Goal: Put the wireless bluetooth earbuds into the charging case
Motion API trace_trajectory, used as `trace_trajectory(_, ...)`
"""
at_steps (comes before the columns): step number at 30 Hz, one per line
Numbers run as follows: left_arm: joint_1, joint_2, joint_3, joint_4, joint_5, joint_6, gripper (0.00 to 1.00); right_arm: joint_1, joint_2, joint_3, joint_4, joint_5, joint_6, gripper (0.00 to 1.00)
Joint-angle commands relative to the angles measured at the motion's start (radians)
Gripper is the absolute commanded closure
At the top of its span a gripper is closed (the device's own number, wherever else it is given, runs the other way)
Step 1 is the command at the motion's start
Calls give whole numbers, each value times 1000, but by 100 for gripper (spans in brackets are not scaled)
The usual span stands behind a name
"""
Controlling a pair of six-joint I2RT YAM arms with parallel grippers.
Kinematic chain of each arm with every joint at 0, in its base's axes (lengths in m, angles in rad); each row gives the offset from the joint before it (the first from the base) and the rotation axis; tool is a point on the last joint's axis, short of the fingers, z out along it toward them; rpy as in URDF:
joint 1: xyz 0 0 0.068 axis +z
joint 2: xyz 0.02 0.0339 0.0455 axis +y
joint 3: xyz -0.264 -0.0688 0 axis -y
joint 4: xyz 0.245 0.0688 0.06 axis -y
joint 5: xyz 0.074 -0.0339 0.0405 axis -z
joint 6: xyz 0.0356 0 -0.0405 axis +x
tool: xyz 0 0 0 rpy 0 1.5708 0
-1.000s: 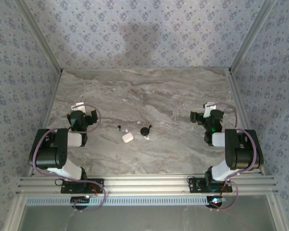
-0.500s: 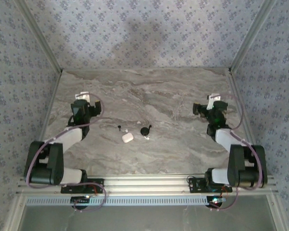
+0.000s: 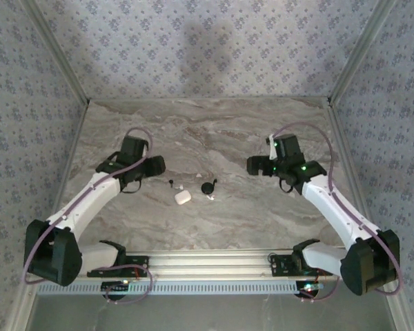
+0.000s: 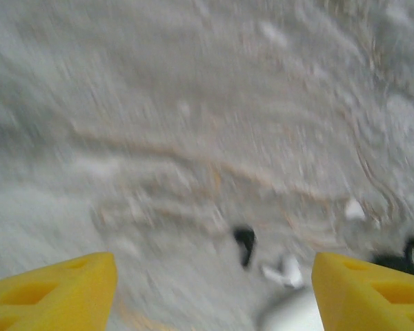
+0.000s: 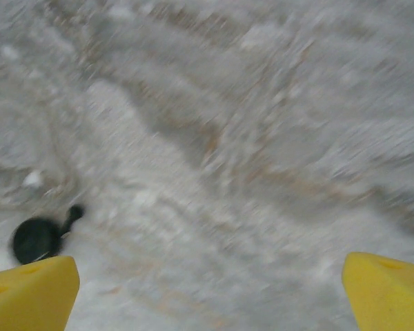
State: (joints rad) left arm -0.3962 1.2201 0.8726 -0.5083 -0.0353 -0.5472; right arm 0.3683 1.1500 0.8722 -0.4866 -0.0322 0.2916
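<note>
The white charging case (image 3: 182, 196) lies on the marble table (image 3: 214, 131), left of centre. One tiny white earbud (image 3: 180, 186) sits just behind the case, and another white earbud (image 3: 210, 196) lies by a black round object (image 3: 207, 187). My left gripper (image 3: 155, 165) hovers to the left of and behind the case. In the blurred left wrist view the left gripper (image 4: 214, 296) is open over the earbud (image 4: 283, 272), with the case (image 4: 290, 318) at the bottom edge. My right gripper (image 3: 252, 165) hangs to the right of the black object, and the right gripper (image 5: 210, 296) is open over bare marble.
A tiny black stick (image 3: 171, 183) lies left of the earbud behind the case, and the stick (image 4: 245, 245) is ahead of my left fingers. The black round object (image 5: 38, 238) is beside my right gripper's left finger. Patterned walls enclose the table on three sides.
Both arms have stretched out from their folded poses and swung inward toward the middle of the table. The case, earbuds and black pieces have not moved.
</note>
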Motion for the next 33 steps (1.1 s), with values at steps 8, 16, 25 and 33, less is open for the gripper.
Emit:
trace_trajectory(8,-301,-82,-64,-119,-155,-649,29,92,13,-123,93,-87,288,0)
trace_trajectory(16,-354,324,345,-535,-136,-708,31,132,112,-104,163,-102,274,0)
trace_trajectory(25,-362,552,468,-530,15,-692,29,135,73,-114,161,-99,246,0)
trace_trajectory(33,-345,621,419,-463,90,-688,23,134,27,-135,134,-82,231,0)
